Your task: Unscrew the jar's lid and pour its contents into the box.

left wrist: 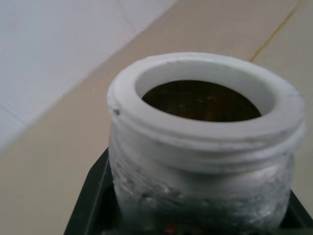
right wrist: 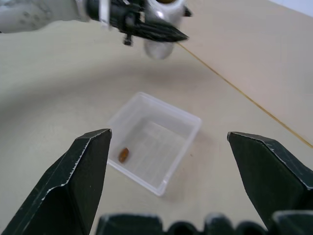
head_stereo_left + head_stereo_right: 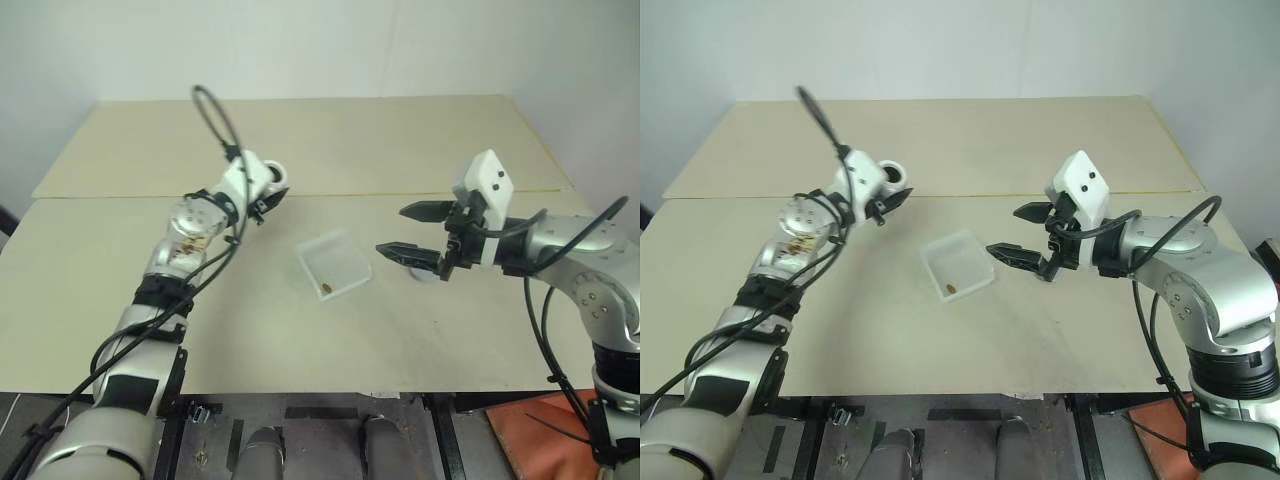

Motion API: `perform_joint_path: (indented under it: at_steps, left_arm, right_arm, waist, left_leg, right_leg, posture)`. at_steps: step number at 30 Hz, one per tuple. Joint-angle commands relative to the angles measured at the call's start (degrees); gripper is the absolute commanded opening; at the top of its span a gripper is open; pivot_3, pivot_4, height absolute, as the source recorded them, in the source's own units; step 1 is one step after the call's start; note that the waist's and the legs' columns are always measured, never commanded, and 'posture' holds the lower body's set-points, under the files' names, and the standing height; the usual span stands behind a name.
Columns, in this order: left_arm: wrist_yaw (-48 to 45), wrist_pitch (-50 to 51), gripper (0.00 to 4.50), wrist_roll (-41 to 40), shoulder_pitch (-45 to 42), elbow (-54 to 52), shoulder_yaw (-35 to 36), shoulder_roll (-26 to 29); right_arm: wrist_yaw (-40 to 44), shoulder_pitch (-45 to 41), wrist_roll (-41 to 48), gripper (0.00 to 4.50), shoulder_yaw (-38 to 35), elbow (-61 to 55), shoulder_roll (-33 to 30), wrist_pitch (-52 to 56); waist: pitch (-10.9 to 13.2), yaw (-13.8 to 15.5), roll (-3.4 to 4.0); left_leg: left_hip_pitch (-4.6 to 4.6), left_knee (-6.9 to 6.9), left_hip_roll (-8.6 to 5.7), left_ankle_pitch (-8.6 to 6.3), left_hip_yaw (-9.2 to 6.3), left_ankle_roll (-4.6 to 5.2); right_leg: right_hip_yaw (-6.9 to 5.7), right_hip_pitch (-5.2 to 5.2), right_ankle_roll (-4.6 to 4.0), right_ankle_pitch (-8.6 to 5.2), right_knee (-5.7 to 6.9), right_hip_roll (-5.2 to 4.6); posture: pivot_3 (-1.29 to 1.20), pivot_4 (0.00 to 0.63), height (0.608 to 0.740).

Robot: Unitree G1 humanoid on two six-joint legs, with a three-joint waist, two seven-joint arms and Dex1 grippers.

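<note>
The left gripper [image 3: 890, 195] clamps the small clear lidless jar [image 3: 892, 176] while the right gripper [image 3: 1025, 232] gapes empty just beside the shallow translucent plastic box [image 3: 937, 275] holding the tiny brown nugget [image 3: 951, 289], which a careless sweep could spill.

Nothing readable anywhere, honestly. Just a sliver of red at the bottom edge of the jar [image 1: 200, 161] in the left wrist view, too cut off to make out as letters or a logo. No print on the box [image 2: 155, 141], no markings on the table [image 3: 330, 140], no brand or numbers on the arms.
</note>
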Motion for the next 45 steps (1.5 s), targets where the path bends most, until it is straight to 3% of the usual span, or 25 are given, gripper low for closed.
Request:
perform_joint_path:
  at_steps: [1, 14, 21, 25, 28, 32, 39, 45]
  left_arm:
    - [0.0, 7.57, 1.96, -5.8, 2.1, -6.17, 4.92, -0.45]
    - [3.01, 4.42, 1.96, -4.46, 10.82, -5.27, 5.83, -4.69]
    - [1.92, 4.33, 4.32, -4.17, 15.95, -9.68, 5.36, -3.69]
    - [1.41, 6.45, 4.46, -5.66, 20.09, -16.19, 6.68, -1.78]
    - [-2.88, 10.13, 4.46, -9.07, 24.23, -23.28, 8.15, 2.07]
    - [-10.07, 13.05, 4.46, -11.24, 29.72, -30.95, 9.43, 11.26]
    - [-35.88, 17.81, 4.46, -27.3, 38.58, -37.46, 23.8, 30.71]
    - [-35.42, 21.84, 4.46, -34.11, 32.11, -34.27, 29.25, 32.85]
  right_arm:
    - [1.11, -0.24, 0.4, 4.45, -2.4, -1.02, -1.29, -1.89]
    - [2.19, 1.2, 2.19, 4.45, -5.25, -3.21, -3.03, -0.64]
    - [1.41, 2.4, 3.26, 4.5, -5.71, -4.28, -3.36, -0.32]
    - [1.03, 3.75, 3.75, 4.5, -6.39, -5.05, -3.61, -0.29]
    - [0.84, 5.3, 3.96, 4.5, -7.16, -5.64, -3.8, -0.3]
    - [1.08, 8.32, 4.3, 4.5, -8.32, -6.73, -4.21, -0.73]
    - [1.79, 15.34, 4.44, 4.5, -11.96, -7.94, -5.54, -2.81]
    - [2.39, 18.08, 5.13, 4.5, -13.68, -10.14, -5.81, -4.54]
  waist:
    - [0.0, -0.08, 0.0]
    - [-0.01, 0.17, -0.01]
    - [-0.02, 0.07, -0.01]
    - [-0.02, 0.18, -0.01]
    - [-0.02, 0.0, -0.01]
    - [-0.03, 0.07, 0.0]
    - [-0.01, 0.2, 0.0]
    - [-0.01, 0.96, 0.02]
  left_leg:
    - [0.03, 0.0, 0.0, 0.0, 0.0, 0.0]
    - [0.14, 0.0, 0.0, 0.01, 0.03, -0.02]
    - [0.18, -0.01, 0.01, 0.0, 0.04, -0.01]
    - [0.17, -0.01, 0.01, 0.0, 0.02, 0.0]
    - [0.15, -0.01, 0.02, 0.0, 0.03, 0.0]
    - [0.21, -0.05, 0.04, -0.02, 0.04, 0.03]
    - [0.18, -0.11, 0.1, -0.06, 0.07, 0.1]
    - [0.35, -0.11, 0.11, -0.07, 0.1, 0.12]
  right_leg:
    - [0.0, 0.02, 0.0, 0.0, 0.01, 0.01]
    - [0.0, 0.12, -0.02, 0.01, -0.05, 0.01]
    - [0.02, 0.13, -0.02, 0.01, -0.03, 0.01]
    - [0.02, 0.13, -0.03, 0.02, -0.04, 0.01]
    - [0.02, 0.11, -0.03, 0.02, -0.03, 0.01]
    - [0.02, 0.12, -0.04, 0.01, -0.04, 0.02]
    - [0.03, 0.07, -0.1, -0.03, -0.1, 0.04]
    - [0.02, 0.2, -0.14, -0.08, -0.21, 0.04]
  posture:
    - [0.0, 0.15, 0.74]
    - [0.0, 0.15, 0.74]
    - [0.0, 0.15, 0.74]
    - [0.0, 0.15, 0.74]
    - [0.0, 0.15, 0.74]
    - [0.0, 0.15, 0.74]
    - [0.0, 0.15, 0.74]
    - [0.0, 0.15, 0.74]
